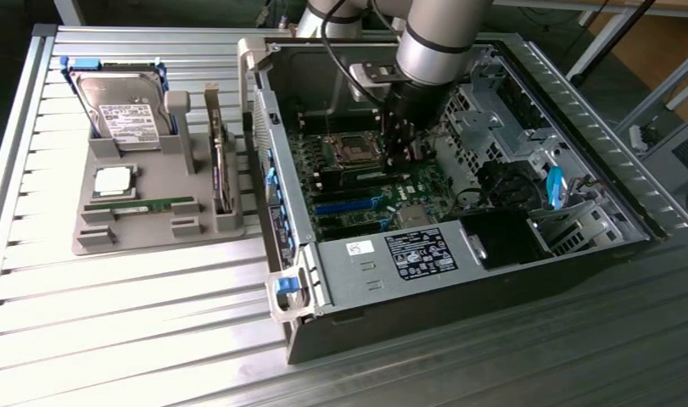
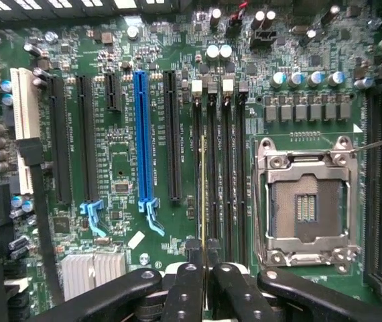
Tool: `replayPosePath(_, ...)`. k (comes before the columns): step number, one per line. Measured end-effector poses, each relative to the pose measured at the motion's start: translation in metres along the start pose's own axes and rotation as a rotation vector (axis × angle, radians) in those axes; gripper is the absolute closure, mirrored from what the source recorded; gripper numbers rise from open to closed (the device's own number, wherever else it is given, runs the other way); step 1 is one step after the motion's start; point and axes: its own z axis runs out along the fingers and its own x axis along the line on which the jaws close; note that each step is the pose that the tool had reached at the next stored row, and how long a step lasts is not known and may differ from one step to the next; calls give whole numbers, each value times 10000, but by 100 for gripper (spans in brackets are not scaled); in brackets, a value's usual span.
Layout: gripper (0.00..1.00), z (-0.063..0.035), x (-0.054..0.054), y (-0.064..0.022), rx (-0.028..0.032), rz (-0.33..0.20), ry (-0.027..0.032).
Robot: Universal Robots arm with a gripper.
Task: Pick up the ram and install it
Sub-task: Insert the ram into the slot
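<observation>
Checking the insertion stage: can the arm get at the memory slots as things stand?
Probably yes: its fingers, shut on the ram, hang directly over the memory slots, which look empty, with nothing between.

Strong light washes the ribbed metal table [image 1: 117,288] near white beside the computer case [image 1: 434,280], whose interior is dimmer but still clearly visible. Wrist view: motherboard [image 2: 120,168] evenly lit and sharp, capacitor tops glinting. Gripper [image 2: 204,288] links dark, slightly soft.

Ram [image 2: 203,194] in tool [image 2: 203,285], above motherboard slots [image 2: 226,181]
</observation>
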Motion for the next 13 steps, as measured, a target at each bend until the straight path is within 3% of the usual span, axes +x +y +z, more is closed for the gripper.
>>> replayPosePath(1,89,-73,2,-1,-1,1,3)
replayPosePath(3,89,-98,3,20,-1,-1,-13)
replayPosePath(4,89,-99,6,101,-1,0,-30)
replayPosePath(8,89,-63,20,246,-2,0,-77)
replayPosePath(13,89,-26,31,269,1,-247,-89)
